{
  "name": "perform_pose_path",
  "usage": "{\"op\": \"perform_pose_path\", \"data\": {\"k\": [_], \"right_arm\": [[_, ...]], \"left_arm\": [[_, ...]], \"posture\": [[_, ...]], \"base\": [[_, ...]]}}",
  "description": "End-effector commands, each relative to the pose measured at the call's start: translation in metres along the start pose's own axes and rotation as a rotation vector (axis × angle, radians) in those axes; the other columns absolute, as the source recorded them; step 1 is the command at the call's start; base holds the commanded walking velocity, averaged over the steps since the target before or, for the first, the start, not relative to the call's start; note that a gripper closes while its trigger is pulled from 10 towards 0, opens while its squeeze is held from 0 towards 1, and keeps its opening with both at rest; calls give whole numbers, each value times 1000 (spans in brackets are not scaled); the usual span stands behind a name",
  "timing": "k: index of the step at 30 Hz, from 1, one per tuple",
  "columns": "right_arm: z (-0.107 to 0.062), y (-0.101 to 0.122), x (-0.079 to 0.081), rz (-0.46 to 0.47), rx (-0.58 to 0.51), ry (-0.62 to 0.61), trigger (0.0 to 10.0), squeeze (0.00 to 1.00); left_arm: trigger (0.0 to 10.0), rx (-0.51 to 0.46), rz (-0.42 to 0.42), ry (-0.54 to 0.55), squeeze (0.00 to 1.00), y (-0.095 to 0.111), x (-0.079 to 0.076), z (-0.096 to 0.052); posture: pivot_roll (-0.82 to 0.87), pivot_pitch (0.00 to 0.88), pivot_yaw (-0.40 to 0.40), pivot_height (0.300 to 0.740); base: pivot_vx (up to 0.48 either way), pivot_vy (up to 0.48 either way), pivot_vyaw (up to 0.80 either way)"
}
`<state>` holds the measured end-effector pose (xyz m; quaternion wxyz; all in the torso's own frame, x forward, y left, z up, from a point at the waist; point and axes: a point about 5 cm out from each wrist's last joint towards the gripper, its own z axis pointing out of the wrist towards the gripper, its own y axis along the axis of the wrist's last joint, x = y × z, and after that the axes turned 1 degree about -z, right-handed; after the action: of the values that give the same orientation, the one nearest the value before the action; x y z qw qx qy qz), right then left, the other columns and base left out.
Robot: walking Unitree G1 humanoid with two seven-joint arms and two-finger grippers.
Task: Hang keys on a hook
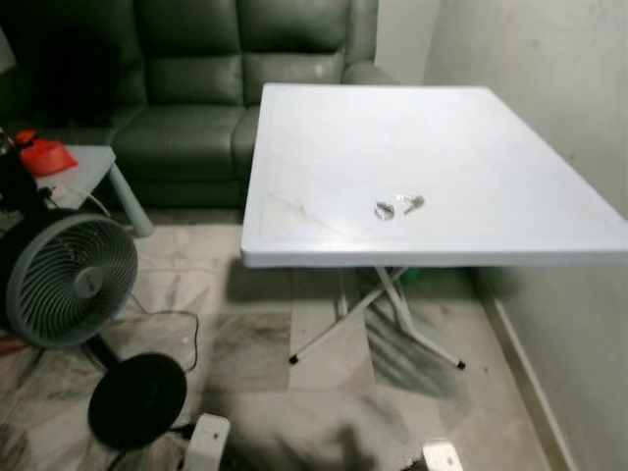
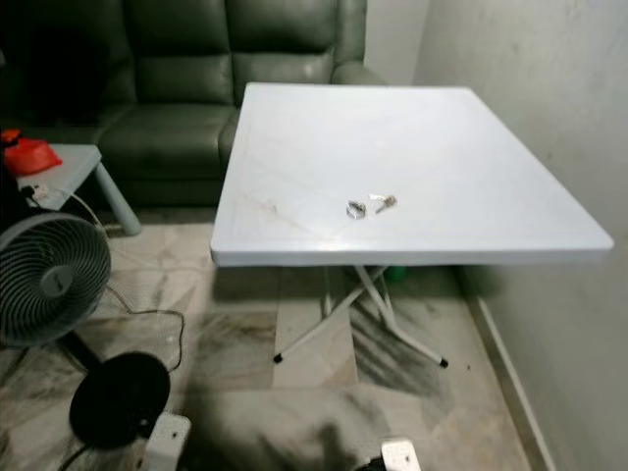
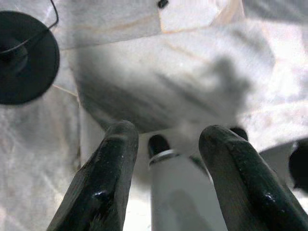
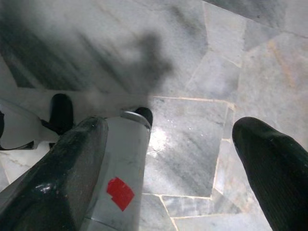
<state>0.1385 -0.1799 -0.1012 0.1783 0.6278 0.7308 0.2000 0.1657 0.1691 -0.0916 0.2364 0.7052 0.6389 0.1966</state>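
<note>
**Keys sitting on the white table, both arms hanging down**

Left eye view: small room with a marble-look tile floor point(image 1: 324, 392), a dark green sofa point(image 1: 196, 88) at the back and a plain wall on the right. A white folding table point(image 1: 324, 147) takes up the middle, pushed close to that wall. The keys point(image 1: 397, 206) lie on its top, toward the near edge and a bit left of centre, a ring with a key or two, too small to say more. On the left there's a grey fan point(image 1: 64, 280) on a round black base point(image 1: 137, 400), with a small side table point(image 1: 93, 167) behind it carrying something red point(image 1: 44, 155).

Right eye view: same scene, the keys point(image 2: 370, 205) well apart from everything else on the tabletop.

Left wrist view: the left gripper point(image 3: 166, 139) points down at the floor, fingers point(image 3: 103, 183) apart with nothing between them. The fan's black base point(image 3: 26, 57) is off to one side, and a white robot leg point(image 3: 180, 192) shows beyond the fingers.

Right wrist view: the right gripper point(image 4: 168, 144) also hangs over the tiles, fingers point(image 4: 272, 168) spread wide and holding nothing. A white leg with a red sticker point(image 4: 120, 192) is next to one finger.
</note>
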Motion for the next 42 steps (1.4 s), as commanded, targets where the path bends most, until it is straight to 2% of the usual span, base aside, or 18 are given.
{"op": "perform_pose_path", "data": {"k": [1, 4, 5, 7, 13, 15, 18, 19, 21, 22, 25, 27, 29, 32, 34, 35, 38, 42], "right_arm": [[1, 6, -2, 2, -27, -8, 10000, 0], [1, 15, -5, 12, -76, -12, 10000, 0], [2, 25, -7, 19, -122, -11, 10000, 0], [2, 29, -8, 19, -144, -12, 10000, 0], [2, 78, -10, -11, -351, 7, 10000, 0], [2, 82, -10, -13, -373, 8, 10000, 0], [-2, 110, -12, -15, -494, 16, 10000, 0], [-5, 127, -12, -14, -575, 25, 10000, 0], [-7, 134, -12, -12, -611, 27, 10000, 0], [-9, 143, -13, -2, -653, 29, 10000, 0], [-11, 148, -14, 0, -675, 23, 10000, 0], [-12, 152, -14, 7, -690, 20, 10000, 0], [-12, 157, -14, 10, -699, 15, 10000, 0], [-16, 169, -13, 24, -745, 1, 10000, 0], [-16, 172, -14, 28, -755, -4, 10000, 0], [-21, 183, -14, 44, -801, -10, 10000, 0], [-27, 199, -17, 61, -860, -30, 10000, 0], [-36, 217, -23, 95, -919, -57, 10000, 0]], "left_arm": [[10000, -55, -9, 1, 0, 12, 2, 1], [10000, -117, 24, -9, 0, 24, -2, 3], [10000, -171, 36, -25, 0, 36, -6, 4], [10000, -197, 46, -30, 0, 42, -7, 5], [10000, -460, 63, -78, 0, 103, -21, 4], [10000, -483, 63, -81, 0, 109, -21, 3], [10000, -588, 69, -93, 0, 135, -23, -1], [10000, -645, 68, -83, 0, 148, -22, -4], [10000, -652, 52, -59, 0, 154, -20, -5], [10000, -660, 41, -33, 0, 164, -19, -5], [10000, -666, 39, -35, 0, 172, -19, -6], [10000, -663, -9, -26, 0, 182, -18, -7], [10000, -697, -88, -65, 0, 193, -20, -10], [10000, -763, -124, -96, 0, 211, -22, -18], [10000, -766, -135, -105, 0, 214, -23, -19], [10000, -816, -117, -124, 0, 224, -24, -26], [10000, -909, -65, -129, 0, 237, -23, -39], [10000, -929, -36, -137, 0, 249, -18, -48]], "posture": [[-66, 0, -23, 740], [-65, 0, -23, 740], [-63, 0, -22, 740], [-62, 0, -22, 740], [-65, 0, -15, 740], [-65, 0, -15, 740], [-69, 0, -10, 740], [-70, 0, -7, 740], [-70, 0, -7, 740], [-74, 0, -5, 740], [-72, 0, -5, 740], [-70, 0, -7, 740], [-67, 0, -10, 740], [-68, 0, -11, 740], [-68, 0, -11, 740], [-69, 0, -10, 740], [-73, 0, -10, 740], [-74, 0, -9, 740]], "base": [[0, 0, 0], [0, 0, 0], [0, 0, 0], [0, 0, 0], [0, 0, 0], [0, 0, 0], [0, 0, 0], [0, 0, 0], [0, 0, 0], [0, 0, 0], [0, 0, 0], [0, 0, 0], [0, 0, 0], [0, 0, 0], [0, 0, 0], [0, 0, 0], [0, 0, 0], [0, 0, 0]]}}
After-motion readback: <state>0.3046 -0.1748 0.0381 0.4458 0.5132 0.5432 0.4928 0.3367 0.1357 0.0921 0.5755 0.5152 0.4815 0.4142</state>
